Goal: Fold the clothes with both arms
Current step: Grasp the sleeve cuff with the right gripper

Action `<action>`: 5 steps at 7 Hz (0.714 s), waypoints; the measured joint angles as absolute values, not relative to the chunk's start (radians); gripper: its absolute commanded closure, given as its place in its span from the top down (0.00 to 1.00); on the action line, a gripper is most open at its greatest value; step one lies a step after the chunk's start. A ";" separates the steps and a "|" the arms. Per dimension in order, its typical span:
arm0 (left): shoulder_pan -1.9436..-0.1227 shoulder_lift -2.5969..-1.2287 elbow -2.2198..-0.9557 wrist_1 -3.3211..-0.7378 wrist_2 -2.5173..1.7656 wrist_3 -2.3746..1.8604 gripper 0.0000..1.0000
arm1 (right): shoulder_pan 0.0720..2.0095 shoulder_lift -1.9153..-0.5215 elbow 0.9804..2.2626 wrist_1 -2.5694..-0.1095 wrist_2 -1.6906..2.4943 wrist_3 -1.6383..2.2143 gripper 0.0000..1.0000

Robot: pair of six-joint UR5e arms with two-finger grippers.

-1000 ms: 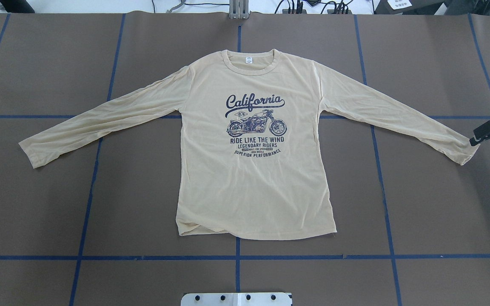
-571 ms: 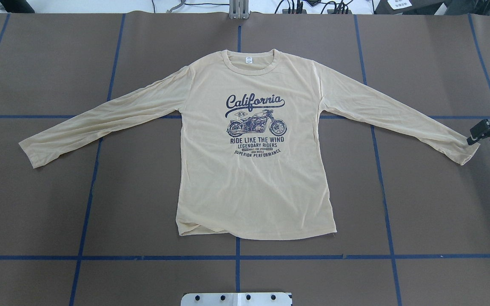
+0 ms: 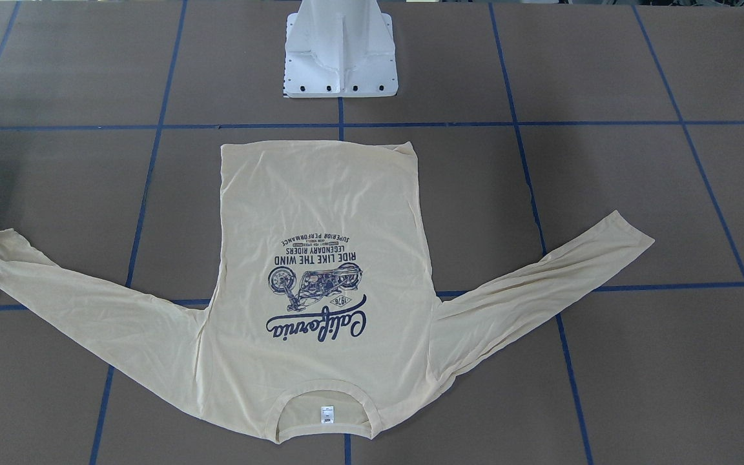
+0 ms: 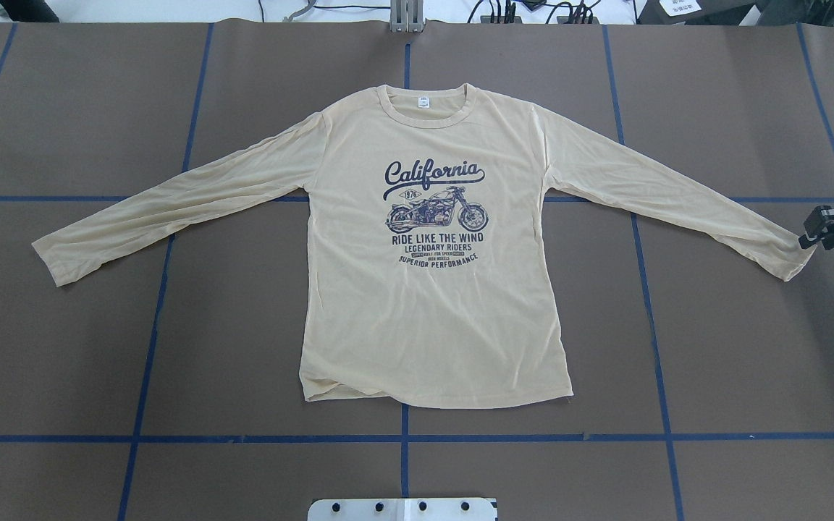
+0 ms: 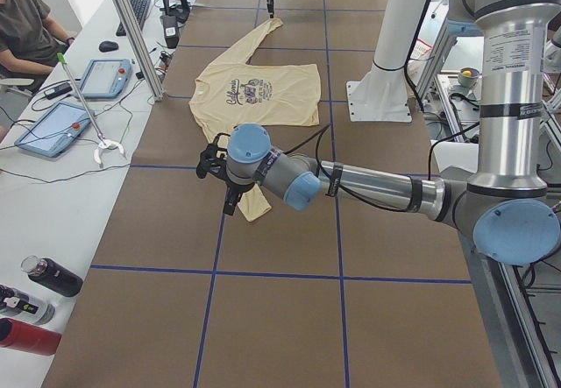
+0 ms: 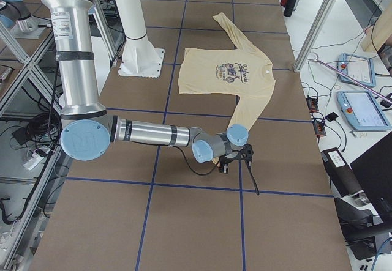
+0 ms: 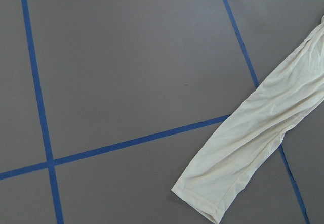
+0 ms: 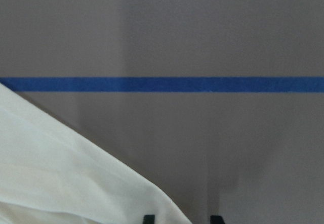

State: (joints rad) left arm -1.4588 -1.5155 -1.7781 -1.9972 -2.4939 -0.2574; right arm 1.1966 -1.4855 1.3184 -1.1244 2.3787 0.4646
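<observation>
The pale yellow long-sleeved T-shirt lies flat and print-up on the brown table, sleeves spread, neck label away from the robot; it also shows in the front-facing view. My right gripper sits at the right sleeve's cuff. In the right wrist view its fingertips stand apart, open, right at the sleeve's edge. My left gripper hovers beside the left sleeve's cuff, outside the overhead view. I cannot tell whether it is open or shut.
The white pedestal base stands at the robot's side of the table, behind the shirt's hem. Blue tape lines cross the table. A side desk with tablets and bottles runs along the far edge, where a person sits.
My right gripper has shifted slightly by the right cuff and drawn closer to the table. The shirt has not moved.
</observation>
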 measured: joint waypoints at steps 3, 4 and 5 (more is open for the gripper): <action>-1.459 -1.515 -1.777 -1.997 -2.488 -0.261 1.00 | 1.192 -1.479 1.319 -1.125 2.381 0.471 0.00; -1.460 -1.515 -1.777 -1.996 -2.487 -0.268 1.00 | 1.190 -1.472 1.321 -1.126 2.384 0.471 0.00; -1.460 -1.516 -1.777 -1.996 -2.487 -0.280 1.00 | 1.189 -1.465 1.330 -1.128 2.397 0.471 0.00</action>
State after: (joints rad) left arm -1.4601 -1.5159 -1.7767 -1.9962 -2.4867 -0.2804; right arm 1.1892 -1.4646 1.3298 -1.1279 2.3974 0.4713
